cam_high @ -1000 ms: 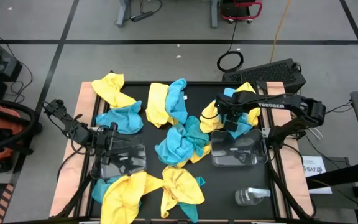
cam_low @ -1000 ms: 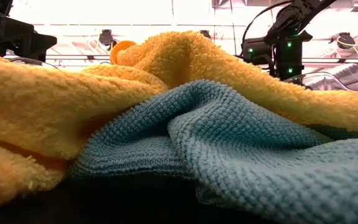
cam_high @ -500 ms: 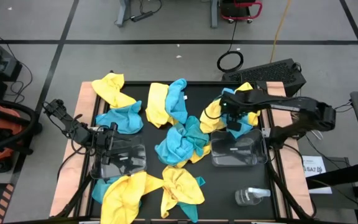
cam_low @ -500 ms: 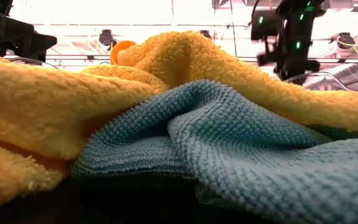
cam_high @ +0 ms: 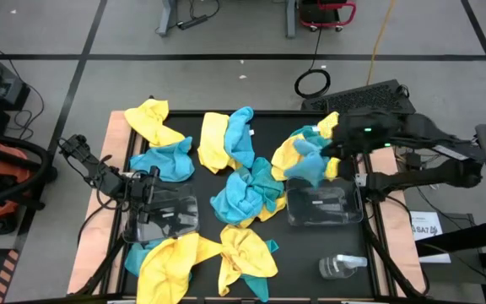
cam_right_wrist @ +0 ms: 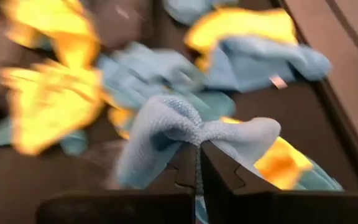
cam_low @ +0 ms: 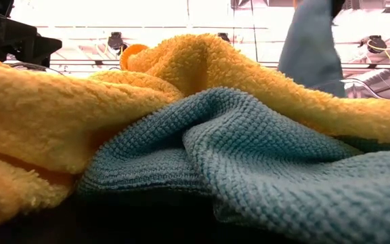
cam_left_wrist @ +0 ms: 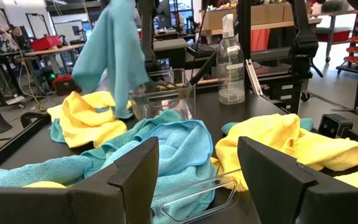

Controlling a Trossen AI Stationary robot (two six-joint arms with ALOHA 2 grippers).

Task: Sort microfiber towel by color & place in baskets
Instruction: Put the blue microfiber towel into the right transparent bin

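Right end effector [cam_right_wrist: 196, 163]: fingers pressed together, pinching a turquoise towel [cam_high: 308, 160] at a gathered fold; it sits over the right side of the surface [cam_high: 188, 127], just behind the right basket [cam_high: 322, 206].
Held towel: lifted off the pile and hanging from the pinch; in the left wrist view it dangles [cam_left_wrist: 112, 53] above the clear basket [cam_left_wrist: 161, 99], and in the low view it shows as a blue drape [cam_low: 311, 47] at the upper right.
Left end effector [cam_left_wrist: 194, 163]: fingers spread apart with nothing between them, held up over the left basket [cam_high: 160, 216] on the left side of the surface.
Left basket: clear, with the left arm's fingers above it.
Right basket: clear, at the right edge, next to the lifted towel.
Loose towels: yellow and turquoise cloths scattered over the surface; a yellow one [cam_high: 152, 121] at the back left, a turquoise one [cam_high: 164, 160] beside the left basket, a mixed heap [cam_high: 247, 192] in the middle, yellow ones [cam_high: 209, 258] at the front.
Low view foreground: a yellow towel [cam_low: 59, 115] lying over a turquoise one [cam_low: 249, 156], close to the camera.
Spray bottle [cam_high: 341, 266]: clear, standing at the front right corner.
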